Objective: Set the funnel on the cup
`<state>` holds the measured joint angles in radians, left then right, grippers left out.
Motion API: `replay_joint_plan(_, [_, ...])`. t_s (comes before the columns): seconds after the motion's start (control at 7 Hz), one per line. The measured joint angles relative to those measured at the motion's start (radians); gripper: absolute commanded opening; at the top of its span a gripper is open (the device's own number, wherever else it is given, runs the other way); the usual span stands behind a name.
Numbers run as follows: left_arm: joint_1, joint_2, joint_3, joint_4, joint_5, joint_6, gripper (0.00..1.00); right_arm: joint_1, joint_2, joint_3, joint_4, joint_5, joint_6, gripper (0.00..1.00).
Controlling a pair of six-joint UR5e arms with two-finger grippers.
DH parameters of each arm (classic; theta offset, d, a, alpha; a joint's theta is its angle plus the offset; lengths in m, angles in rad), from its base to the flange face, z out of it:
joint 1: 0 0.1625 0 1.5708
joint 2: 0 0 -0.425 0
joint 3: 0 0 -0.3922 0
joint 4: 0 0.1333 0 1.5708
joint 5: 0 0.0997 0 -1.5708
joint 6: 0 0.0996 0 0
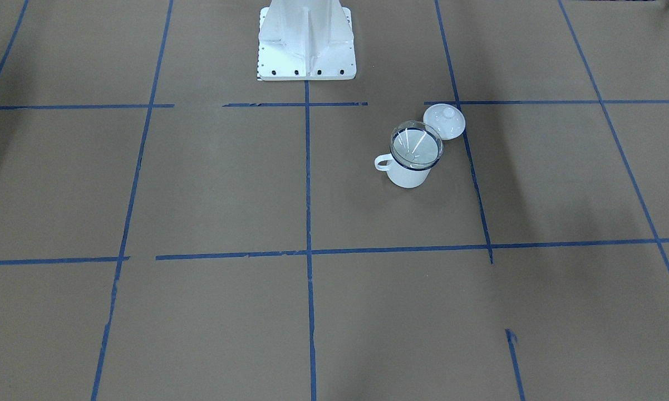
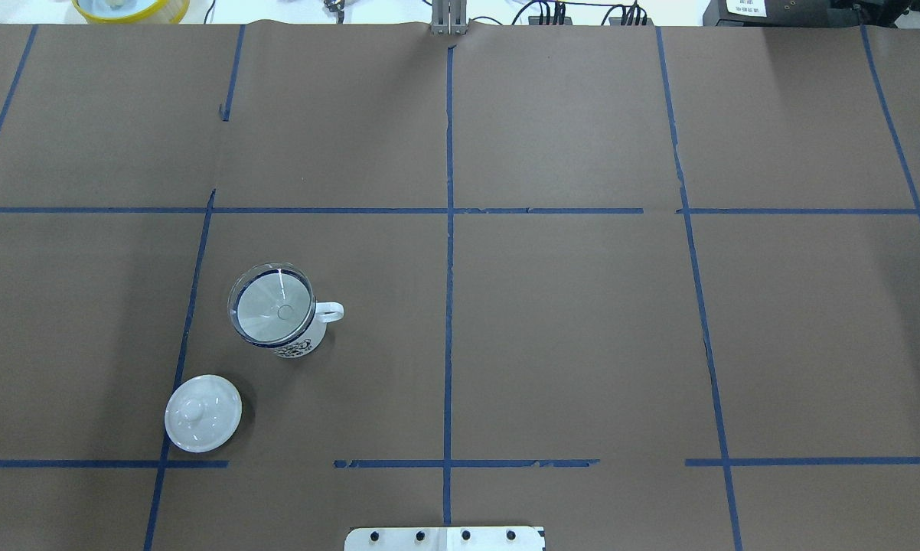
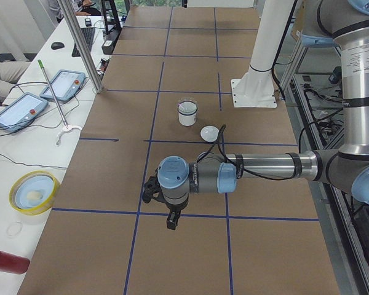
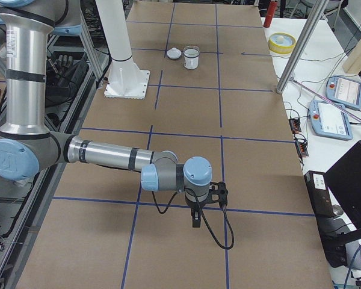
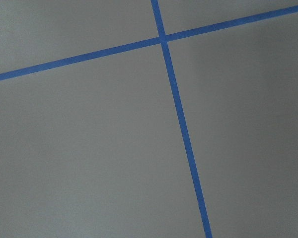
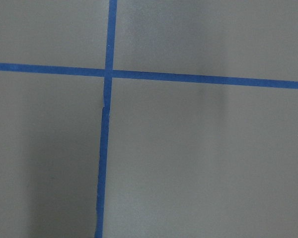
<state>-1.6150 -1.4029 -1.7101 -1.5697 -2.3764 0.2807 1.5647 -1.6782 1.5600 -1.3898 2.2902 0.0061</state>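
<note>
The clear funnel (image 1: pixel 416 146) sits upright in the mouth of the white blue-rimmed cup (image 1: pixel 407 175), spout down inside it. The overhead view shows the same: funnel (image 2: pixel 272 306) in the cup (image 2: pixel 301 348), handle toward the table's middle. The left gripper (image 3: pixel 170 221) shows only in the exterior left view, far from the cup (image 3: pixel 187 115), well above the table. The right gripper (image 4: pixel 195 220) shows only in the exterior right view, far from the cup (image 4: pixel 191 59). I cannot tell if either is open or shut. Both wrist views show only brown paper and blue tape.
A round white knobbed lid (image 2: pixel 203 412) lies on the table beside the cup, toward the robot. The white robot pedestal (image 1: pixel 306 44) stands at the table's edge. A yellow bowl (image 3: pixel 32 192), teach pendants (image 3: pixel 64 84) and a metal pole (image 3: pixel 80 46) are on the operators' side.
</note>
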Motion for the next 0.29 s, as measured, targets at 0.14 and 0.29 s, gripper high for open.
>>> replay_joint_plan(0.14, [-0.011, 0.000, 0.000, -0.001, 0.001, 0.000, 1.00, 0.000, 0.000, 0.000, 0.000, 0.000, 0.000, 1.00])
replay_joint_plan(0.29, [-0.020, 0.000, 0.000, -0.001, 0.001, 0.000, 1.00, 0.000, 0.000, 0.000, 0.000, 0.000, 0.000, 1.00])
